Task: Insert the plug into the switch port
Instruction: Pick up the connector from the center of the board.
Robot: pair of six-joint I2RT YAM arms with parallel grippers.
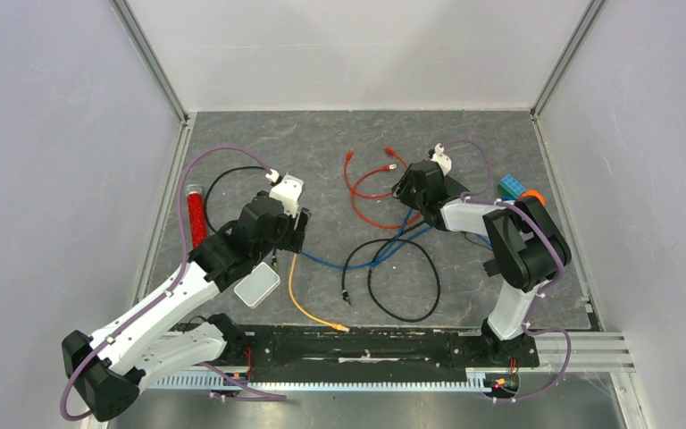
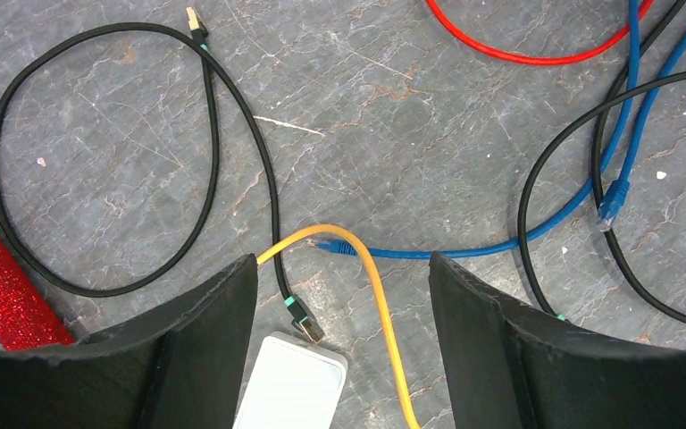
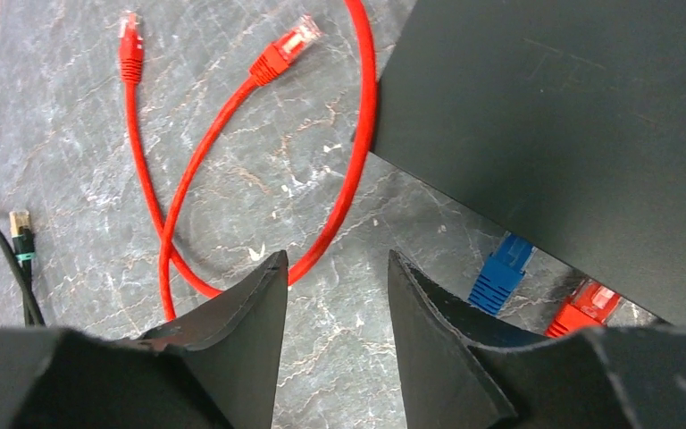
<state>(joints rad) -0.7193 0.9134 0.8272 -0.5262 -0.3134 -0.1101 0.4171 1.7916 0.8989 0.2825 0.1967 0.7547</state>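
The black switch [image 3: 572,134] fills the upper right of the right wrist view, with a blue plug [image 3: 500,273] and a red plug [image 3: 582,308] at its near edge. My right gripper [image 3: 337,264] is open and empty over a red cable just left of it, also in the top view [image 1: 404,189]. My left gripper [image 2: 344,268] is open and empty above a black cable's plug [image 2: 304,320], whose tip lies against a small white box [image 2: 290,393]. A loose blue plug [image 2: 335,246] and a yellow cable [image 2: 380,304] lie between the fingers.
Red cable loops [image 3: 179,179] with two loose plugs lie left of the switch. A black cable loop [image 1: 402,277] and blue cables [image 1: 393,246] cross mid-table. A red glitter tube [image 1: 196,214] lies at the left. A blue and orange object [image 1: 516,189] sits at the right.
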